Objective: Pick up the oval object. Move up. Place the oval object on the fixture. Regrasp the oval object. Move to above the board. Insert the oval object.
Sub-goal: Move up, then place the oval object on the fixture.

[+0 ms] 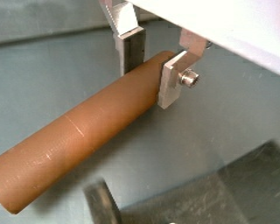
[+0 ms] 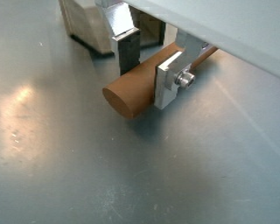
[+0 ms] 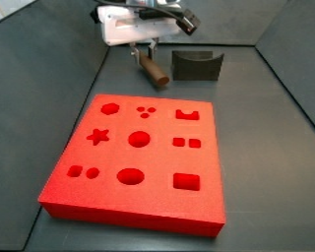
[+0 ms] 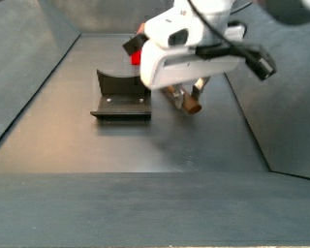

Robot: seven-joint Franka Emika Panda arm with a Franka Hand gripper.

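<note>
The silver-fingered gripper [image 1: 152,66] is clamping the slim brown rounded peg [image 1: 78,140] near the dark notched fixture [image 3: 196,65]; no writing shows.

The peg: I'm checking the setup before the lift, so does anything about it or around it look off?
Nothing stands out. The peg is held above the floor with the gripper closed around one end. The fixture stands beside it and the red board looks undamaged.

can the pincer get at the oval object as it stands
Probably yes: the pincer is already down at the oval object, with a silver finger on each side of the rod near one end. Nothing stands between them; the fixture sits apart, beside it.
</note>
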